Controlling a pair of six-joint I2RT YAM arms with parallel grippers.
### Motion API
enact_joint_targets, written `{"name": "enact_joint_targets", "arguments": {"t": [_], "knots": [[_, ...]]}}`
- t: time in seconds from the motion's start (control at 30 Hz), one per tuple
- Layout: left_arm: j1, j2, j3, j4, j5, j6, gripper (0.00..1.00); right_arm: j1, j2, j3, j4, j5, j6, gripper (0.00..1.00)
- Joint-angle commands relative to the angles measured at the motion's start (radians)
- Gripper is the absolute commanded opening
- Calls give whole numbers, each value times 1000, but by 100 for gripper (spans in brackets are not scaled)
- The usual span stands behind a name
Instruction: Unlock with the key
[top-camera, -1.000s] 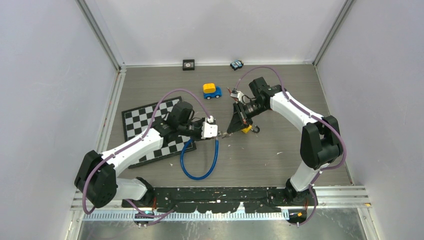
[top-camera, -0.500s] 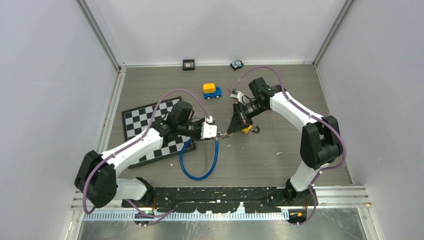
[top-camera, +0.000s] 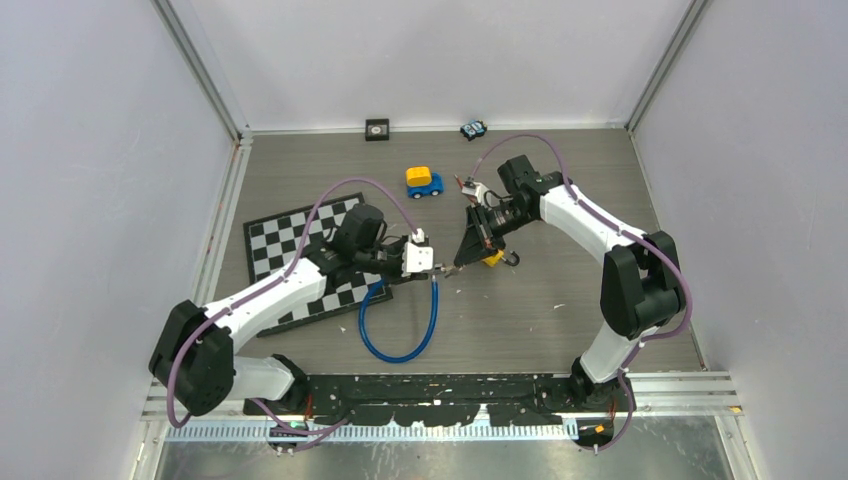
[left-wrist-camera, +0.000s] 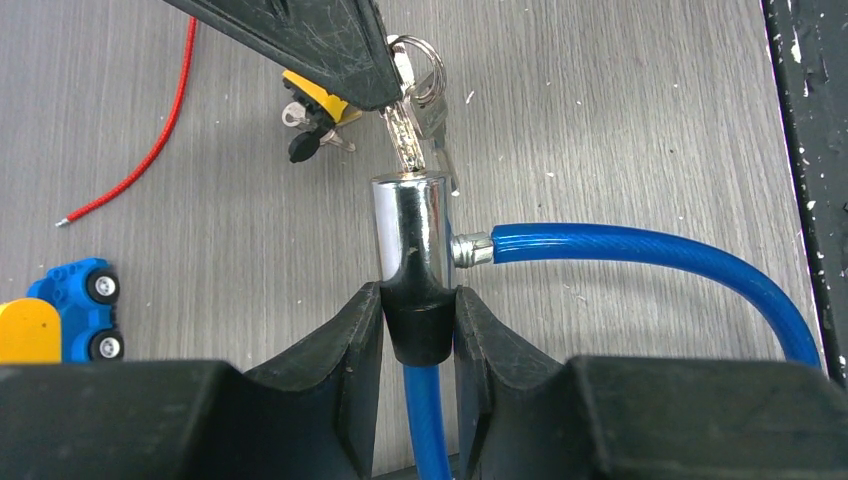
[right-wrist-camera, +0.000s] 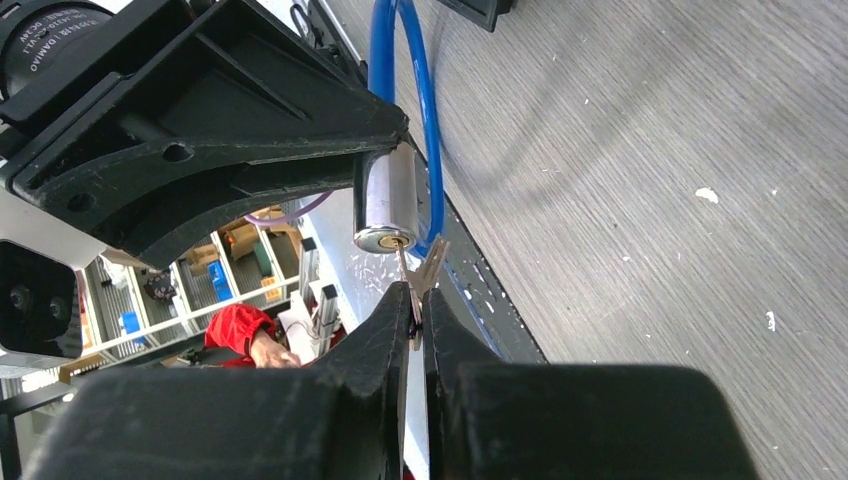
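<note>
Left pincer is clamping the chrome lock cylinder; right pincer is pinching the key, its tip touching the cylinder's twelve o'clock end.

glossy chrome lock barrel, metal key, smooth blue plastic cable

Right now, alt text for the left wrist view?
The left hand grips the black base of a chrome lock cylinder on a blue cable; the right hand holds a key with its tip at the cylinder's top. A toy car sits at lower left.
</note>
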Motion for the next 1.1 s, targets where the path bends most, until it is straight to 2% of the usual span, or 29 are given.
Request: {"name": "enact_joint_targets", "arguments": {"t": [0.0,0.37,0.57,0.73,1.07], "knots": [[-10,-4,-28,120,127,-61,0,2,-46,-25,146,-28,23,1],[12,3,-84,249,164,-168,0,2,-138,-99,234,14,47,0],[22,22,-109,337,130,-238,0,1,-171,-119,253,67,74,0],[25,23,-110,367,52,-251,0,2,-164,-115,247,107,94,0],[75,-19,-131,403,86,-218,0,-19,-166,-139,234,97,104,0]]}}
